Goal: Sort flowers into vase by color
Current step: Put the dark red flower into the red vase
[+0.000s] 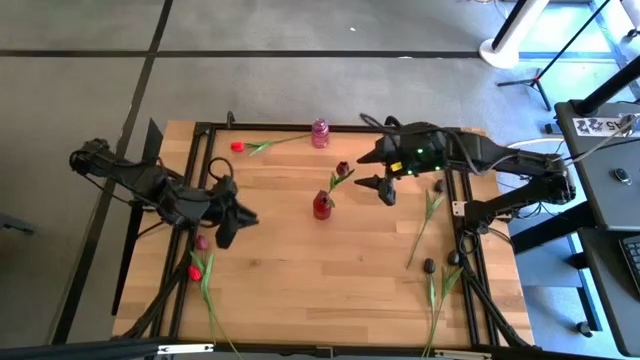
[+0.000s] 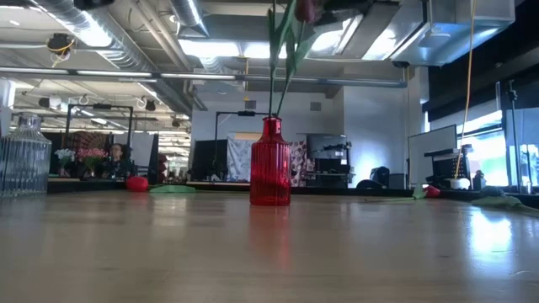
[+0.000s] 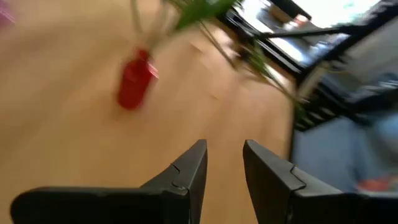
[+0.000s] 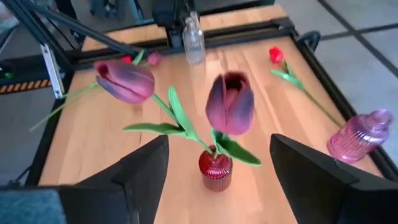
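Your right tool (image 4: pixel 214 177) hangs spread wide and empty just above the red vase (image 4: pixel 215 170) holding two maroon tulips (image 4: pixel 231 103); your left tool (image 3: pixel 224 168) is part-open, empty.

No readable text, labels or numbers appear; a printed sheet (image 1: pixel 597 125) far right of the table is illegible.

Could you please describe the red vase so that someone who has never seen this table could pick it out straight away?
Look to the middle of the wooden table, just off the right gripper. There stands the red vase, a small ribbed bottle holding two maroon tulips. The pink vase at the far edge and the clear vase are both empty.
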Tool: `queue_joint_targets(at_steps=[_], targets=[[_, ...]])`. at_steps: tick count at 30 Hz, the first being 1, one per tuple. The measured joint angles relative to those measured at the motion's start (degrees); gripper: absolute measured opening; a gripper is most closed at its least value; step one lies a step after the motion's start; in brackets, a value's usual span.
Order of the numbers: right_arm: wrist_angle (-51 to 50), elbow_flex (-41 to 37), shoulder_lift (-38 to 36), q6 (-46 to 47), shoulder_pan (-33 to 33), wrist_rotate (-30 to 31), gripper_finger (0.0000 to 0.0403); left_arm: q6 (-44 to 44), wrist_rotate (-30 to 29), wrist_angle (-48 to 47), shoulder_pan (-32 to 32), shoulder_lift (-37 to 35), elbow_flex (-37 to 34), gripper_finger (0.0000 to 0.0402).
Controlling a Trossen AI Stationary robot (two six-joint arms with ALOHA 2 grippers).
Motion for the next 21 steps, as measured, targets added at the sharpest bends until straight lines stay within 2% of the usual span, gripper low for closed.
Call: queue_joint_targets(at_steps=[5, 8, 13, 18, 21], targets=[[0.13, 0.0, -4.29, -0.89, 0.0, 2.85, 0.0277, -14.29, 7.03, 1.01, -5.07, 1.58, 0.0, 0.0101], [0.16, 0.0, -6.96, -1.21, 0.0, 4.58, 0.0277, -23.06, 12.59, 3.75, -9.84, 5.81, 0.11, 0.0101], [0.2, 0.0, -11.44, -2.98, 0.0, 8.42, 0.0277, -43.65, 18.98, 2.87, -16.33, 12.79, 0.09, 0.0101], [0.92, 0.0, -15.43, -6.62, 0.0, 11.02, 0.0277, -60.39, 23.05, 2.41, -20.2, 18.98, 0.07, 0.0101], [2.08, 0.0, -17.0, -9.87, 0.0, 15.55, 0.0277, -66.86, 23.38, 2.37, -20.53, 22.33, 0.07, 0.0104]])
